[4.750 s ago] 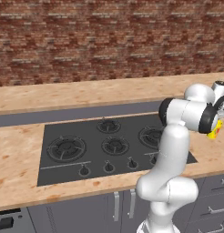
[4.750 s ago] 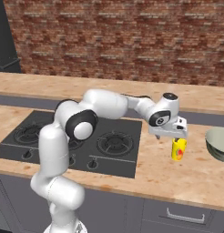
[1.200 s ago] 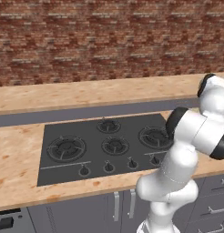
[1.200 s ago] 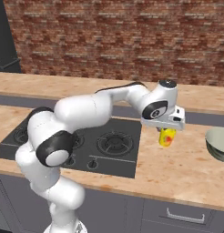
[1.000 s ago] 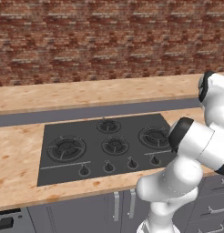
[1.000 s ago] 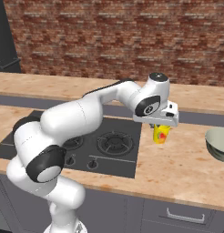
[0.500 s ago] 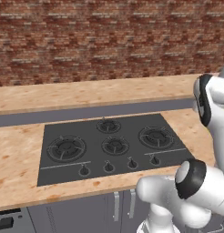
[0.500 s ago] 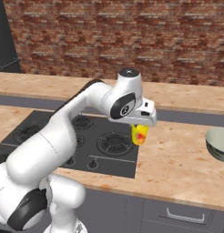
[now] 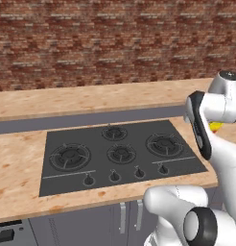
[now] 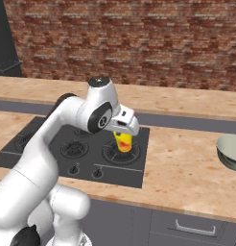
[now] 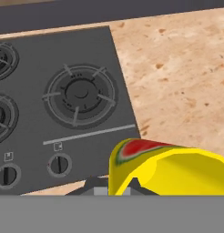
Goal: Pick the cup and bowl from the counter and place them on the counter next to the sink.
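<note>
The small yellow cup (image 10: 123,141) with a red patch hangs in the air over the right side of the black stove top, and my gripper (image 10: 123,133) is shut on it from above. The hand view has the cup (image 11: 168,168) large at the bottom, tilted, above the stove's right edge. A sliver of the cup (image 9: 215,127) peeks out behind my arm in the left base view. The pale grey-green bowl (image 10: 230,151) sits on the tan counter (image 10: 187,163) at the far right edge. The sink is out of view.
The black stove top (image 10: 86,151) with several burners and front knobs lies below the cup. A raised tan ledge (image 10: 187,103) runs along the brick wall behind. Bare counter (image 9: 19,158) lies left of the stove.
My arm has swung left with the cup, from over the counter right of the stove to above the stove's right burner. The bowl has stayed in place.
</note>
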You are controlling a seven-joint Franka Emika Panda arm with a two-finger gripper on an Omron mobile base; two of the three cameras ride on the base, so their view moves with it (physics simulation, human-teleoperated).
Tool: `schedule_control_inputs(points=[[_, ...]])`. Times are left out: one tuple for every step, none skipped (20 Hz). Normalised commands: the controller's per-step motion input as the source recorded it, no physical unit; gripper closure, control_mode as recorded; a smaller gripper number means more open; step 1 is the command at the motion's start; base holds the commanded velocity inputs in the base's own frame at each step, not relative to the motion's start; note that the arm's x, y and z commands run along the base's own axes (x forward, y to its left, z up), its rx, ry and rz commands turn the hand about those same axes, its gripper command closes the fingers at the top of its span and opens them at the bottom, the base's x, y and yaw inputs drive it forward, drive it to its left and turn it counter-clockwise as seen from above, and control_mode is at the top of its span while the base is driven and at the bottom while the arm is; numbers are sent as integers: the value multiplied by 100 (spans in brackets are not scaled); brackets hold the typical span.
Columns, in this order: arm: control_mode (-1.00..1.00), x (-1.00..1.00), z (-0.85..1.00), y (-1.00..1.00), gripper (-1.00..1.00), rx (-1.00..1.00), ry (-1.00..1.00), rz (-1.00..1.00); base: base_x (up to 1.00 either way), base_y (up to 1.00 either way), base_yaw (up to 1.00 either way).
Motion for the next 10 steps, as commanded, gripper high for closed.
schedule_control_inputs(points=[[-100, -18, 25, 64, 100, 0, -8, -19, 0, 0, 0], [-100, -29, 29, 62, 100, 0, -5, -18, 0, 0, 0], [-100, -35, 31, 59, 100, 0, -1, -16, 0, 0, 0], [-100, -40, 30, 56, 100, 0, 0, -14, 0, 0, 0], [-100, -43, 24, 51, 100, 0, 0, -13, 0, 0, 0], [-100, -43, 23, 51, 100, 0, 0, -11, 0, 0, 0], [-100, -34, 21, 46, 100, 0, 0, -9, 0, 0, 0], [-100, -31, 13, 24, 100, 3, 3, -4, 0, 0, 0], [-100, -29, 9, 19, 100, 4, 5, -3, 0, 0, 0], [-100, -29, 8, 15, 100, 4, 9, -1, 0, 0, 0]])
